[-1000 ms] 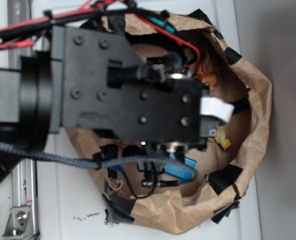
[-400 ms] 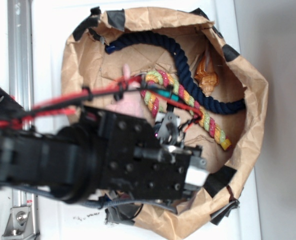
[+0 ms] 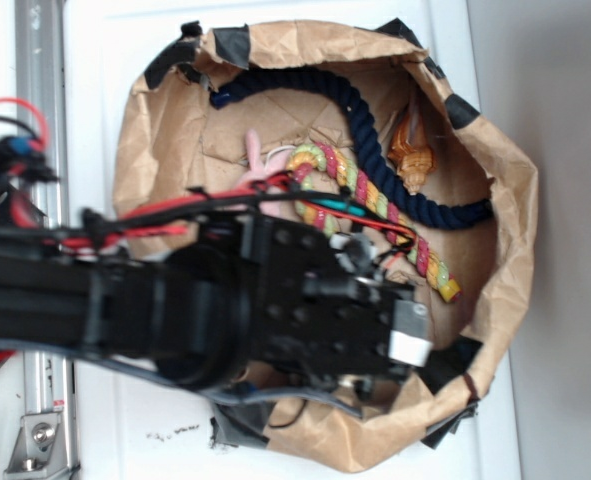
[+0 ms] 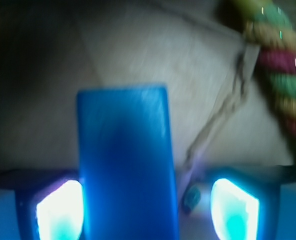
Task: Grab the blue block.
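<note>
one blue block (image 4: 125, 160), two ropes, navy (image 3: 375, 130) and multicoloured (image 3: 375, 205), one paper bag (image 3: 510, 230), one pink plush toy (image 3: 260, 160)

I see a white work surface (image 3: 275, 462) extending beyond the paper bag under the end effector. To its left a grey metal rail (image 3: 37, 100) runs top to bottom, ending in a bracket with a screw (image 3: 41, 432) at lower left. Well to its right a grey wall or panel (image 3: 565, 240) meets the white surface along a straight vertical edge. Small dark specks (image 3: 170, 434) lie on the surface below and left of it. Lighting in the exterior view is even and diffuse; I see no hard shadows.
</note>
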{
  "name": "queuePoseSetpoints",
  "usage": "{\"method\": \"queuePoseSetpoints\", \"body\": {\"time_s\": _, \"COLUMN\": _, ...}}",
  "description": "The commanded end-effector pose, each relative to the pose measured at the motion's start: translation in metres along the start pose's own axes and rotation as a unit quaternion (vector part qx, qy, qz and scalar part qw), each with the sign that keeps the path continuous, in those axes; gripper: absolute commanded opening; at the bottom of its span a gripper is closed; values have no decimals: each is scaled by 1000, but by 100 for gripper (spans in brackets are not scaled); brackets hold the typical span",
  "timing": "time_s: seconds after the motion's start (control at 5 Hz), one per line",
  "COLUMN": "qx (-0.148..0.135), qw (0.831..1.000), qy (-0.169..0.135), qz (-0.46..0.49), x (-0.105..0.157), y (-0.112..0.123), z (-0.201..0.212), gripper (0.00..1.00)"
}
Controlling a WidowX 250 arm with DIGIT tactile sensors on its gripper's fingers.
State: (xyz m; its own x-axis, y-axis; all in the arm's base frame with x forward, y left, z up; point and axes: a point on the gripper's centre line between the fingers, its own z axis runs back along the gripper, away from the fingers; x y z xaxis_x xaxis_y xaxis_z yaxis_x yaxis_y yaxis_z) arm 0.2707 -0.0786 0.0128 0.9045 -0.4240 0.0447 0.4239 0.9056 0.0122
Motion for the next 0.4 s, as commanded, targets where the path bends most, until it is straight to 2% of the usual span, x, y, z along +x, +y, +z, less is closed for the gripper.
{"method": "queuePoseSetpoints", "body": {"time_s": 0.0, "qx": 14, "qw": 997, "qy": 22, "qz": 78, "x": -3, "y": 46, "z": -4, "gripper": 0}}
{"method": "queuePoseSetpoints", "body": {"time_s": 0.2, "qx": 26, "qw": 994, "qy": 18, "qz": 109, "x": -11, "y": 60, "z": 17, "gripper": 0}}
